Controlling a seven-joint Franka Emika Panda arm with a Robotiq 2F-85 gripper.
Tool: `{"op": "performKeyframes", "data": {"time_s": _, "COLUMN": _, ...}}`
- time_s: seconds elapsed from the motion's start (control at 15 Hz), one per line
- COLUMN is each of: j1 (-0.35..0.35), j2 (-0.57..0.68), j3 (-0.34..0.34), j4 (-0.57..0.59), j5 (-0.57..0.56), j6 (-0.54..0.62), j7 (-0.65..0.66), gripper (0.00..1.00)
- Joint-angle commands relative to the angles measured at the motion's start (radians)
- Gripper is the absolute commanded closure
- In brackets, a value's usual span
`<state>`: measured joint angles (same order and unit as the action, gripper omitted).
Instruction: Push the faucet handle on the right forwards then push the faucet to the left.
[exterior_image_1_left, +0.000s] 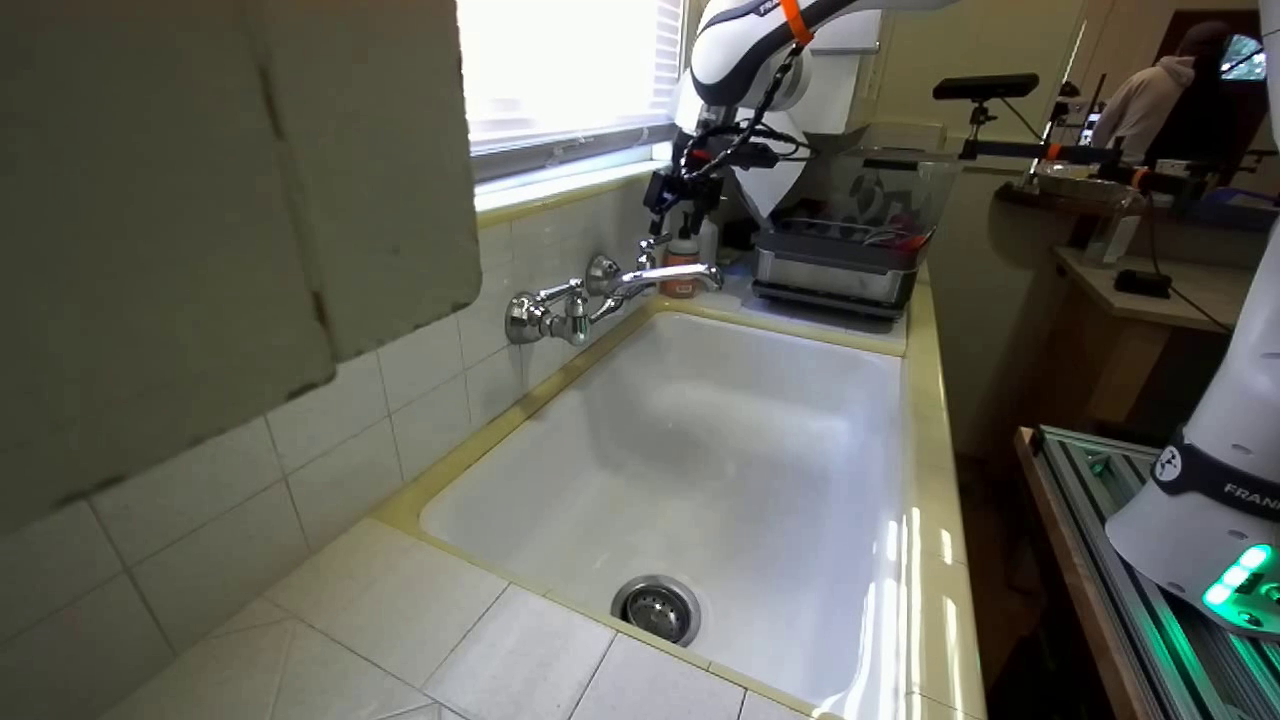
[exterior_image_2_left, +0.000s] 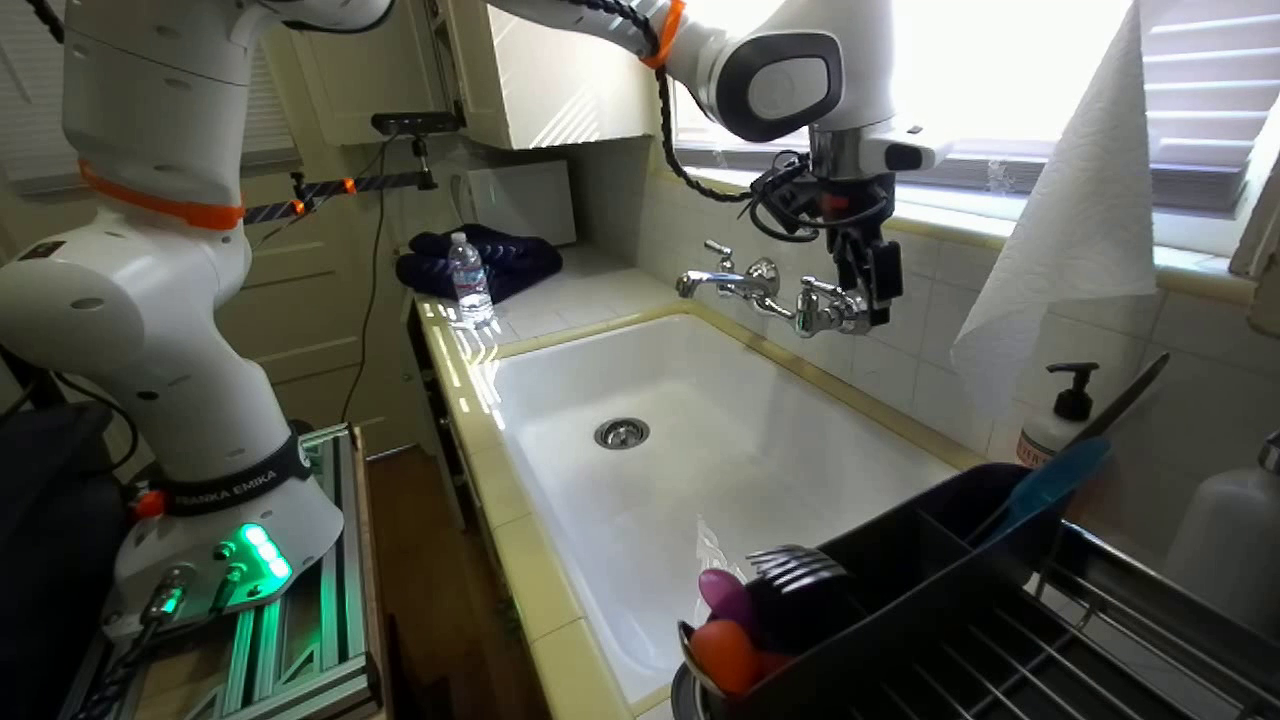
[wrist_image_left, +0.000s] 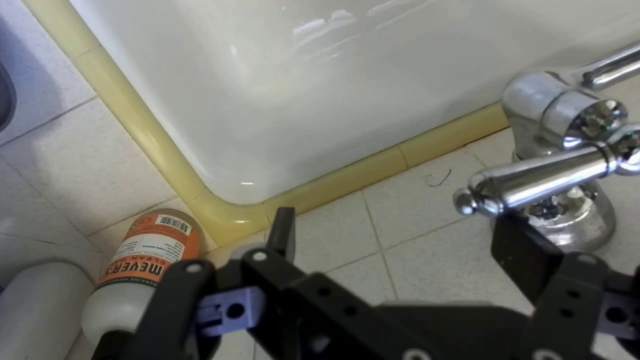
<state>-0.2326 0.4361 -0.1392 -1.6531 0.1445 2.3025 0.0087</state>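
Observation:
The chrome faucet is on the tiled wall above the sink. Its spout (exterior_image_1_left: 680, 274) (exterior_image_2_left: 715, 283) reaches out over the basin. The right handle (exterior_image_2_left: 825, 288) is a chrome lever; it fills the right side of the wrist view (wrist_image_left: 545, 180). The left handle (exterior_image_1_left: 560, 292) (exterior_image_2_left: 718, 247) is farther along the wall. My gripper (exterior_image_1_left: 677, 218) (exterior_image_2_left: 872, 300) points down at the right handle, close to the wall. In the wrist view the gripper (wrist_image_left: 395, 225) is open with nothing between its fingers. One finger is right beside the lever, partly hidden by it; contact cannot be told.
The white sink (exterior_image_1_left: 740, 450) (exterior_image_2_left: 640, 500) lies below the faucet. A soap bottle (exterior_image_1_left: 682, 262) (wrist_image_left: 150, 250) stands at its corner near the gripper. A dish rack (exterior_image_1_left: 835, 272) (exterior_image_2_left: 900, 620) and a hanging paper towel (exterior_image_2_left: 1070, 220) are nearby. A cabinet (exterior_image_1_left: 240, 200) overhangs the counter.

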Motion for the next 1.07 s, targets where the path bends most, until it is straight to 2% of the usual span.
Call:
{"op": "performKeyframes", "data": {"time_s": 0.0, "j1": -0.014, "j2": 0.006, "j3": 0.011, "j4": -0.007, "j5": 0.011, "j6": -0.045, "j7": -0.028, "gripper": 0.0}}
{"op": "performKeyframes", "data": {"time_s": 0.47, "j1": 0.002, "j2": -0.008, "j3": -0.006, "j4": -0.012, "j5": -0.032, "j6": -0.121, "j7": 0.0, "gripper": 0.0}}
{"op": "performKeyframes", "data": {"time_s": 0.8, "j1": 0.007, "j2": 0.002, "j3": -0.014, "j4": 0.016, "j5": -0.052, "j6": -0.232, "j7": 0.018, "gripper": 0.0}}
{"op": "performKeyframes", "data": {"time_s": 1.0, "j1": 0.014, "j2": 0.002, "j3": -0.023, "j4": 0.017, "j5": -0.067, "j6": -0.221, "j7": 0.039, "gripper": 0.0}}
